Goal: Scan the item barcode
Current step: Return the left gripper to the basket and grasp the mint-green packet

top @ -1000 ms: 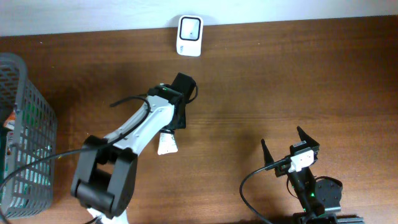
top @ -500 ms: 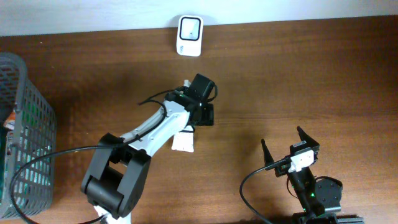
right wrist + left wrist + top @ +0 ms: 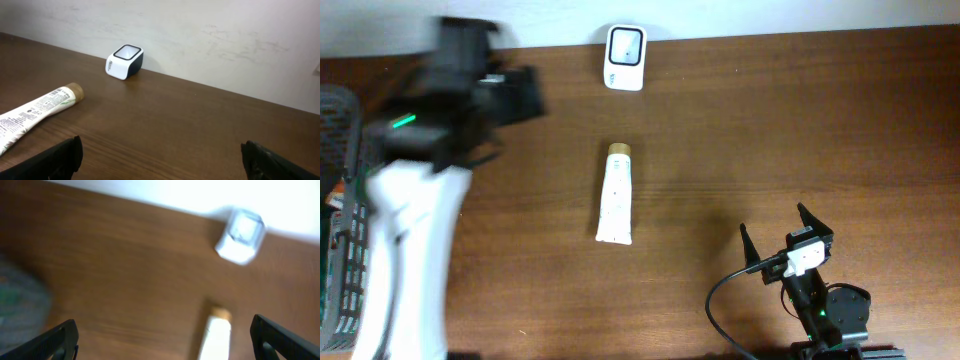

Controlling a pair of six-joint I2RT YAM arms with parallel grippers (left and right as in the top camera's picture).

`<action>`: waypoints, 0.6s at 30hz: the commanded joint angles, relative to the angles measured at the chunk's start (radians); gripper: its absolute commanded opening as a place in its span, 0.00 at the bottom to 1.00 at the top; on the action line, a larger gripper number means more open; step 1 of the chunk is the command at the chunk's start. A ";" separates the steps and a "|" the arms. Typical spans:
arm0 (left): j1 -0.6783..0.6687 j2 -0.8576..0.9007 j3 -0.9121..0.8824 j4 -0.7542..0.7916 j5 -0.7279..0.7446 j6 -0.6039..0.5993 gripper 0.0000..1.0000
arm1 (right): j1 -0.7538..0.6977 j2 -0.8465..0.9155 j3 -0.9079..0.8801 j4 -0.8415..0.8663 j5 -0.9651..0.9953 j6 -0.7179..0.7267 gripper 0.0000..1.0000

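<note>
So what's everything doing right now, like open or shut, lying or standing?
Barcode scanner: standing at the far edge of the table, window facing up.
Tube: lying flat, cap on, nothing holding it.
Mesh basket: at the left edge, something inside.
Left gripper: open, empty, blurry.
Right gripper: open, empty.

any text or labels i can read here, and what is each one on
No text is legible.
tube: fine print along its side, too small to read.
scanner: small mark on its casing, too small to read.
</note>
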 commanded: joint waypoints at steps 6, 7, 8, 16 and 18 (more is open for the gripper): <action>0.615 -0.066 -0.005 -0.032 -0.023 -0.020 0.96 | 0.006 -0.011 -0.005 -0.003 -0.002 0.004 0.98; 0.653 -0.066 -0.011 -0.032 -0.023 -0.020 0.95 | 0.006 -0.011 -0.005 -0.003 -0.002 0.004 0.98; 0.690 -0.066 -0.020 -0.031 -0.023 -0.020 0.94 | 0.006 -0.011 -0.005 -0.003 -0.002 0.004 0.98; 0.918 -0.064 -0.367 0.076 0.062 0.108 0.91 | 0.006 -0.011 -0.005 -0.003 -0.002 0.004 0.98; 0.951 -0.064 -0.488 0.149 0.116 0.161 0.91 | 0.006 -0.011 -0.005 -0.003 -0.002 0.004 0.98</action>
